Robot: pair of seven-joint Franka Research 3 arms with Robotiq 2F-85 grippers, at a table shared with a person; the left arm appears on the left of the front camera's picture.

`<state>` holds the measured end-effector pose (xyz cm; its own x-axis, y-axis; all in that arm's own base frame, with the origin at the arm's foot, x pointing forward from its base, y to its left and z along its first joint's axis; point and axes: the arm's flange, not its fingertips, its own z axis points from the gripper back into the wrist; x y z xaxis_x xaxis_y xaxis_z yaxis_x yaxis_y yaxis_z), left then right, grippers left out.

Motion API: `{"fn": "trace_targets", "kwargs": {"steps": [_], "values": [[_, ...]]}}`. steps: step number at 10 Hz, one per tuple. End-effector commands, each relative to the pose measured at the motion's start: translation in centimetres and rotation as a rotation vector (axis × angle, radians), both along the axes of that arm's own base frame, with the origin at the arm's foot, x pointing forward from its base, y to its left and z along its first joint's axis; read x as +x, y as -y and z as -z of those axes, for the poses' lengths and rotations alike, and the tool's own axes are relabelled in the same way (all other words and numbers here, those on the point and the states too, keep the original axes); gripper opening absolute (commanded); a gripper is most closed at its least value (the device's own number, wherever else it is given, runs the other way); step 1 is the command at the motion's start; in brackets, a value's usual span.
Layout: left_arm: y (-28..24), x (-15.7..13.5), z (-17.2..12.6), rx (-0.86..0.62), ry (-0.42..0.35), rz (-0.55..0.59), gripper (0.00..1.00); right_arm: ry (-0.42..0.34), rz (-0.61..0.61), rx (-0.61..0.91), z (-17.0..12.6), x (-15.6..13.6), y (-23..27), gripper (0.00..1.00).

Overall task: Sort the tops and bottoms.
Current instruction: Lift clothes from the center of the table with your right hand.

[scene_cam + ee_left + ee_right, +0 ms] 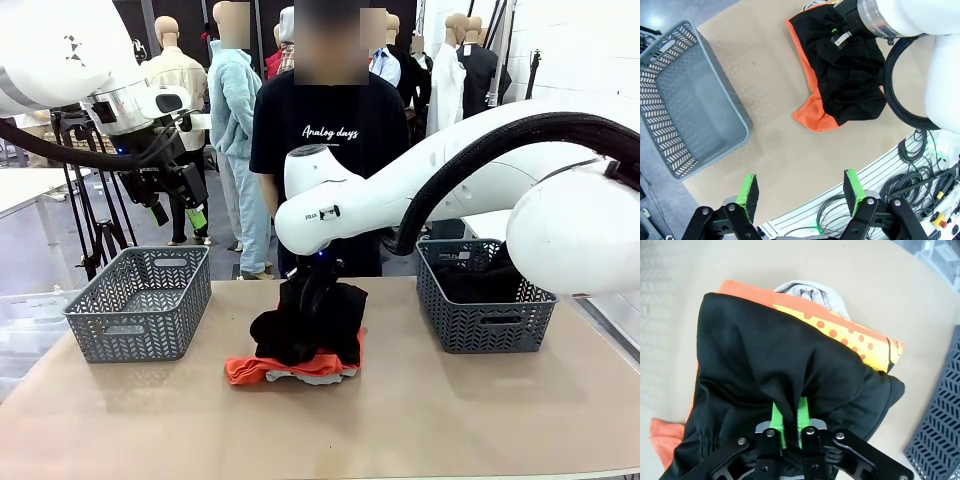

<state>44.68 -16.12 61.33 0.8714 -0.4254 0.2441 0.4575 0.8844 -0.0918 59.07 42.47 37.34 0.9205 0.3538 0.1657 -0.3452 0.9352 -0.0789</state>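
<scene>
The table [450, 420] was bare along its near edge, and open tabletop ran on both sides between the clothes pile and each basket. The pile sat at the middle of the table, well apart from both baskets. The black bottoms [305, 325] lay on top. The orange T-shirt [250, 370] was spread beneath them, its edge sticking out toward the near left. Under that, only a strip of the grey shirt [807, 292] showed.

The right gripper [789, 422] stood down in the pile, its fingers clenched on a raised fold of the black bottoms. The left gripper [178, 215] hung high over the far rim of the left basket [140, 300], its fingers spread wide with nothing between them.

The left basket was empty. The right basket [485, 320] held something dark, though what it was could not be told. A person [330, 130] stood at the far edge, behind the pile.
</scene>
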Motion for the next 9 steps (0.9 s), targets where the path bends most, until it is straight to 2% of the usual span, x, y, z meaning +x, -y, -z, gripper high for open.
{"fn": "trace_targets", "kwargs": {"steps": [1,3,4,7,9], "values": [[-0.2,0.0,-0.2,0.006,0.005,-0.001,0.88,-0.039,0.011,0.029,1.2,-0.6,0.9,0.00],[-0.2,0.0,-0.2,0.006,0.005,-0.001,0.88,-0.020,-0.019,0.093,0.4,-1.3,1.4,0.00],[-0.2,0.0,-0.2,0.006,0.005,-0.001,0.88,-0.011,0.012,0.015,0.0,0.2,0.3,0.00],[-0.2,0.0,-0.2,0.006,0.005,-0.001,0.88,-0.008,0.009,0.036,-0.4,0.2,0.3,0.00],[-0.2,0.0,-0.2,0.006,0.005,-0.001,0.88,0.129,0.070,0.140,-7.0,-1.6,1.7,0.00]]}}
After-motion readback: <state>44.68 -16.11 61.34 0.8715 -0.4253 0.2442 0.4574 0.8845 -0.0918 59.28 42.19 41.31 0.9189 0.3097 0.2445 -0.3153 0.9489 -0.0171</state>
